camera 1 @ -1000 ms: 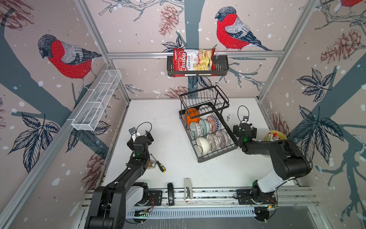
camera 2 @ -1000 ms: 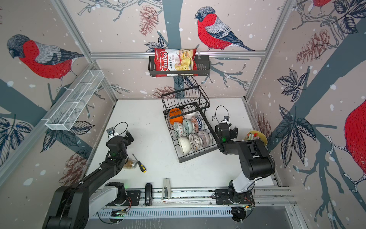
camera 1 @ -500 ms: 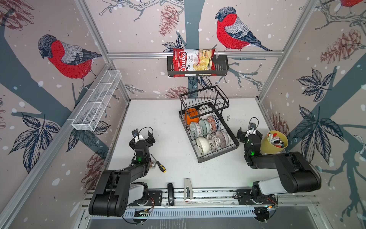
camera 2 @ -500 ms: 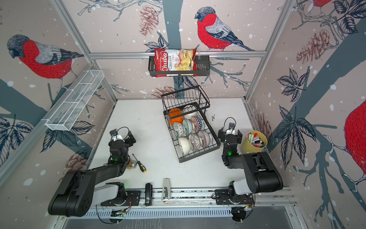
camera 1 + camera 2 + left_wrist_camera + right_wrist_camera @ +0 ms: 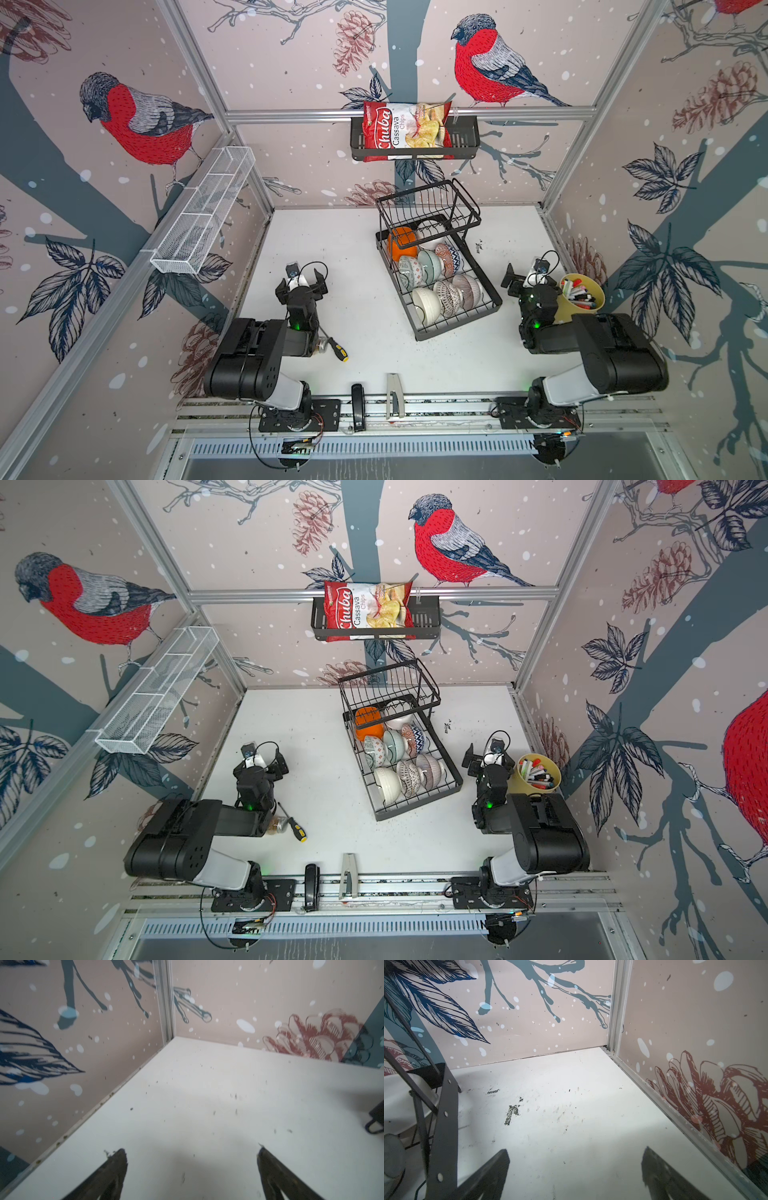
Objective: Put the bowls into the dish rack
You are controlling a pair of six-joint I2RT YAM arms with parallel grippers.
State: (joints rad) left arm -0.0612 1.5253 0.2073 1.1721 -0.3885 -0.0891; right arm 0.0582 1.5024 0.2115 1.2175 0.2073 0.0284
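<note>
The black wire dish rack (image 5: 457,322) (image 5: 419,803) stands mid-table in both top views. Several bowls stand on edge in its lower tray, among them an orange bowl (image 5: 402,246) at the back and a white bowl (image 5: 428,305) at the front. My left gripper (image 5: 301,284) (image 5: 191,1151) hangs open and empty over bare table left of the rack. My right gripper (image 5: 525,280) (image 5: 575,1153) is open and empty right of the rack. The right wrist view shows the rack's frame (image 5: 446,1115) and a white bowl (image 5: 400,1105) at its edge.
A yellow cup of markers (image 5: 582,297) stands just right of my right gripper. A screwdriver (image 5: 334,347) lies by the left arm. Two small tools (image 5: 357,405) sit on the front rail. A chips basket (image 5: 415,156) and white mesh shelf (image 5: 203,216) hang on the walls.
Both grippers have moved only a little. The right gripper is still between the rack and the marker cup. Both grippers stayed open and empty.
</note>
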